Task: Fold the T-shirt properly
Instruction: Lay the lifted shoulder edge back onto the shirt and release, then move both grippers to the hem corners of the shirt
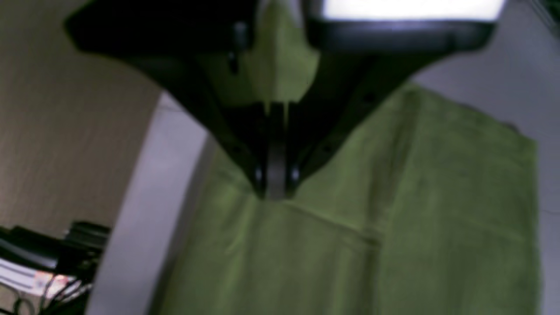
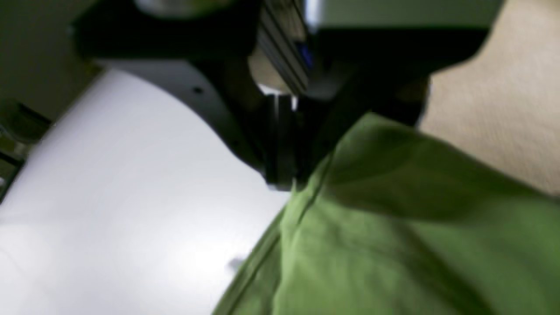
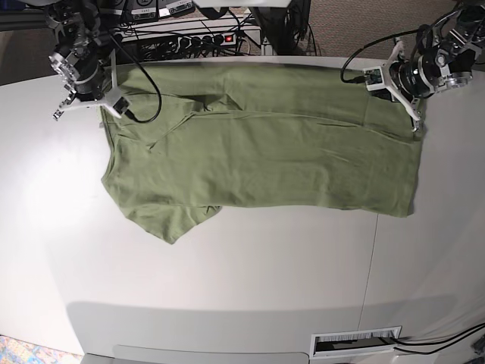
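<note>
At opposite ends, each pincer hovers above the blurred T-shirt, fingertips shut and empty

R tool — shut, empty, above T-shirt edge | cloth bunched R | white table L

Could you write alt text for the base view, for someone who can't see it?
An olive-green T-shirt lies spread across a white table, seen from above. Two robot arms hover empty over its far edge: the left gripper at the picture's right, the right gripper at its left.
</note>
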{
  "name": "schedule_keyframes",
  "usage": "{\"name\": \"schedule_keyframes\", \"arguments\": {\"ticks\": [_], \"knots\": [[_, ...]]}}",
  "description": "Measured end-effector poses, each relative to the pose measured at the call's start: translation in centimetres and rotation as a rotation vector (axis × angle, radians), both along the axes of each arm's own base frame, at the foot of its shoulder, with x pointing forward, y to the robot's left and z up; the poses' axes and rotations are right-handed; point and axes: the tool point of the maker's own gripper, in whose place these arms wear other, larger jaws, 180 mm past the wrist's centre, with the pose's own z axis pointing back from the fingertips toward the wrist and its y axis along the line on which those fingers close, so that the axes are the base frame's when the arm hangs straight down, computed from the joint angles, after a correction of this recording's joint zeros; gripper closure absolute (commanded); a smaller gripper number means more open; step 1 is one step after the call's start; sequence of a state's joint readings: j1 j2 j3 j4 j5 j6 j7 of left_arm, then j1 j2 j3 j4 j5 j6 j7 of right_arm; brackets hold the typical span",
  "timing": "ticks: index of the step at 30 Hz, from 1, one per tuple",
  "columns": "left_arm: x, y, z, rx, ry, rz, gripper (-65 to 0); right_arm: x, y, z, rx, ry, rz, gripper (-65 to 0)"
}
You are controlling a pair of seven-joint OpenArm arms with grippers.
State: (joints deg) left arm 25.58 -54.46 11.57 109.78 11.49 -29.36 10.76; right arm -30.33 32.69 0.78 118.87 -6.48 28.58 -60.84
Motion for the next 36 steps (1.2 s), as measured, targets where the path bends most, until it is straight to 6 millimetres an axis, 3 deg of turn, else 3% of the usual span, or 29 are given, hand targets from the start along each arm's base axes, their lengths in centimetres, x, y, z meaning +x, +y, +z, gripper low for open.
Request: {"name": "schedule_keyframes", "arguments": {"ticks": [7, 10, 13, 21, 25, 29, 36], "knots": [[3.9, -2.3, 5.9, -0.092, -0.234, 0.013, 0.0, 2.4, 0.3, 2.6, 0.1, -0.146, -0.005, 0.0], [7.1, -0.6, 7.4, -0.131, -0.3, 0.119, -3.4, 2.9, 0.2, 3.1, 0.122, -0.185, -0.024, 0.0], [10.9, 1.8, 8.1, -0.182, -0.325, 0.247, -7.5, 3.7, 0.2, 3.6, 0.143, -0.213, -0.037, -6.7], [17.1, 7.1, 5.6, -0.388, -0.2, 0.582, -12.2, 3.8, 0.6, 3.6, 0.16, -0.224, -0.042, -7.8], [18.9, 7.5, 4.3, -0.47, -0.143, 0.656, -20.9, 3.8, 0.6, 3.6, 0.16, -0.224, -0.042, -10.0], [20.0, 7.9, 3.0, -0.502, -0.101, 0.702, -22.0, 3.8, 0.6, 3.6, 0.16, -0.224, -0.042, -14.4], [21.3, 8.4, 0.6, -0.525, -0.05, 0.784, -24.7, 3.8, 0.6, 3.6, 0.161, -0.224, -0.043, -14.7]]}}
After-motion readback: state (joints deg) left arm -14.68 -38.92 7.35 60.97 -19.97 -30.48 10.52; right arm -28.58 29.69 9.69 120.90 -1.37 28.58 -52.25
